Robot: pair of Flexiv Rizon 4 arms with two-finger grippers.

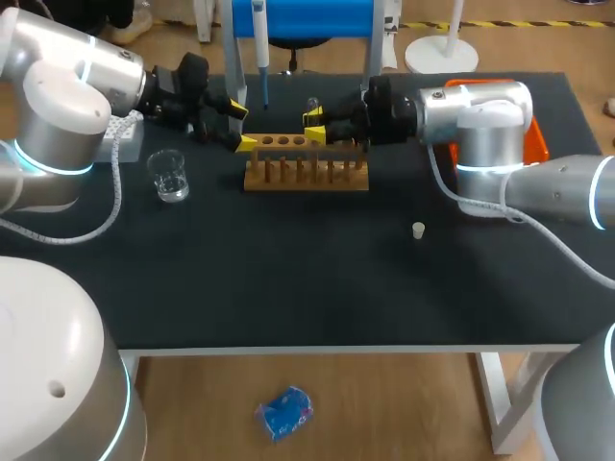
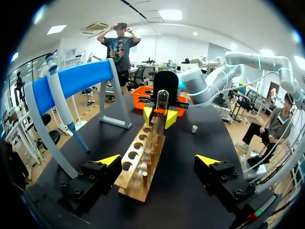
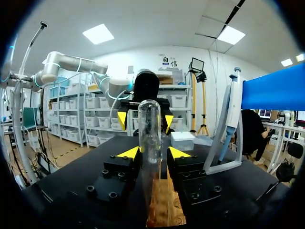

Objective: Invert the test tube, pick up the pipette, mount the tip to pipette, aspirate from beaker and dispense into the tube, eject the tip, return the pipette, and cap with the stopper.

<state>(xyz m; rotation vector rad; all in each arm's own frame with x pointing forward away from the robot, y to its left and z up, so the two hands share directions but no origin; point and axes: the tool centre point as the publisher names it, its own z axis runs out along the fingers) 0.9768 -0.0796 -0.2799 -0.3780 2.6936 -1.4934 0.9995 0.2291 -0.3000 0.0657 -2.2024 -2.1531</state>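
From where I stand, the nearest thing on the black table [image 1: 288, 288] is the small pale stopper [image 1: 418, 230], alone at lower right of centre and well apart from everything else. Further back on the left sits the clear beaker [image 1: 170, 175]; I cannot make out whether it holds anything. Behind it a white box [image 1: 128, 134] is mostly hidden by the left arm. In the middle stands the wooden rack [image 1: 306, 165]. The left gripper [image 1: 241, 126] is at its left end, and the left wrist view shows this gripper [image 2: 158, 160] wide open, one yellow tip on each side of the rack; whether either finger brushes the wood is hard to tell. At the rack's far side the right gripper [image 1: 314, 127] comes in from the right, still closing around the glass tube [image 3: 149, 129]. The right wrist view shows its fingers [image 3: 153, 152] on either side of the glass, not yet pressed to it, the tube upright with its rounded closed end on top and its lower end out of sight below them. From overhead the tube is barely visible. Far back, the pipette [image 1: 259, 43] hangs upright on the blue stand [image 1: 303, 17], its top cut off, and an orange bin [image 1: 534, 134] peeks out behind the right arm.
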